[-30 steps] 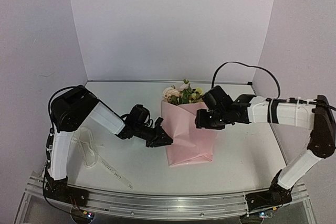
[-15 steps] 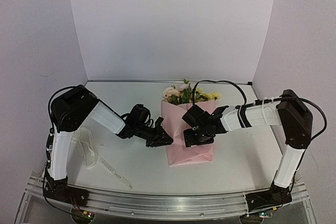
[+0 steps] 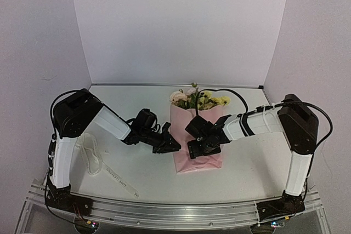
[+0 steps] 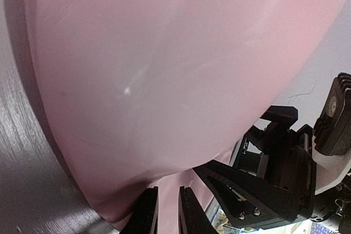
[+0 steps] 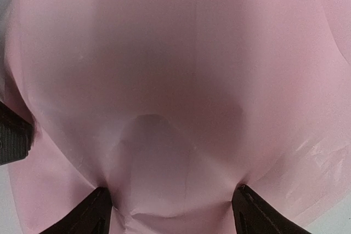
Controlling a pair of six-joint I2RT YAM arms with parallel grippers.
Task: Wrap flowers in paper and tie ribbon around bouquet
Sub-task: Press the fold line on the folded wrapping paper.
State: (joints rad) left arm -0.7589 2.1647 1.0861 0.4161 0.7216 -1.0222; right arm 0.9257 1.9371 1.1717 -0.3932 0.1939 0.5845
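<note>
your right hand (image 3: pixel 201 149) has swung in over the paper (image 3: pixel 213 160) at centre frame, spread open, left hand (image 3: pixel 171 145) just beside its left edge; it looks light and tearable, so grip the folded middle.

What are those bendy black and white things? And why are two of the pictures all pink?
Those are two robot arms, and each ends in a claw. One picture is taken from above. It shows a white table, pink paper wrapped round some flowers, and a ribbon lying loose on the left. The other two come from small cameras on the wrists, so close that the paper fills them. The left claw is just beside the paper's edge. The right claw is wide open, its fingers touching the paper.
</note>
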